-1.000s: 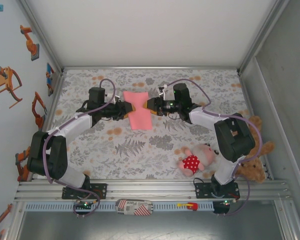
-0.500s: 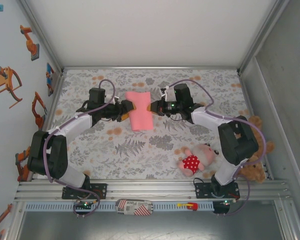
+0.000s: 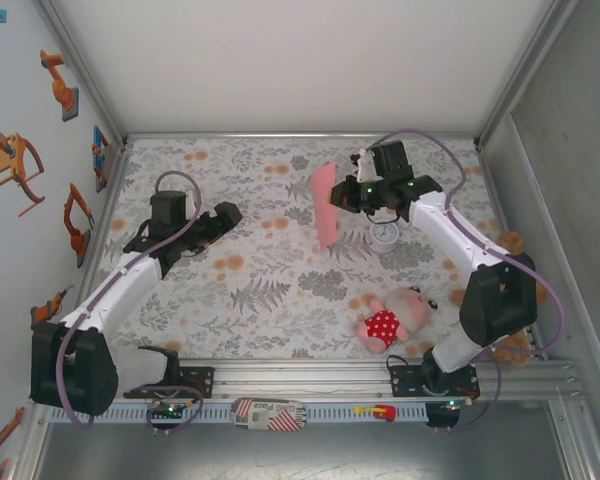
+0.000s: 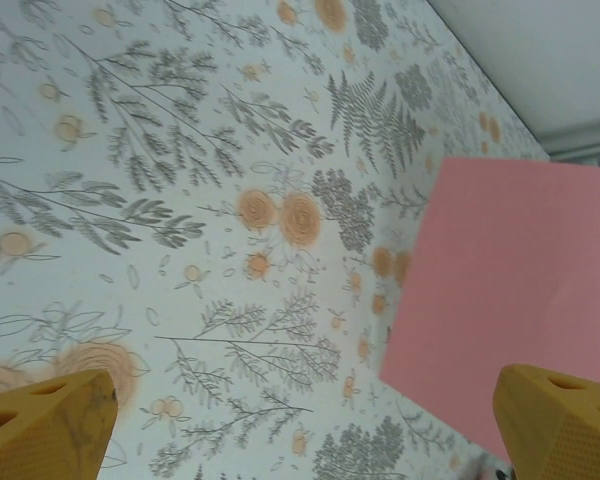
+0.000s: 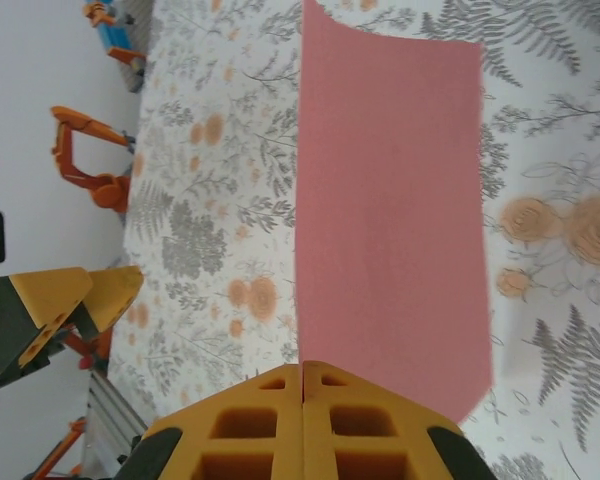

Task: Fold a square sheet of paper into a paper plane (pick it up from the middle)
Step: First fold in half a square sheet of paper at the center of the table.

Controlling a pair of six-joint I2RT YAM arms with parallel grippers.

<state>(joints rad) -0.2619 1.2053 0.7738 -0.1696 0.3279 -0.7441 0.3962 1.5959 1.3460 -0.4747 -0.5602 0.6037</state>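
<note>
Paper sheet (image 3: 324,205) upright in clenched right hand (image 3: 344,197); released left hand (image 3: 228,213) well apart.

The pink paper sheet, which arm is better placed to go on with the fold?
Probably right. The right gripper is shut on the paper sheet, holding it up; the left gripper stands open, apart from it.

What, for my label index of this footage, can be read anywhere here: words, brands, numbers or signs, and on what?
No text is legible in any view.
Striped tag at the near edge: red and white marks, too small to read.
Round white disc: any markings too small to read.
Pink paper: blank.
Wall stickers: orange pictures, no letters visible.
</note>
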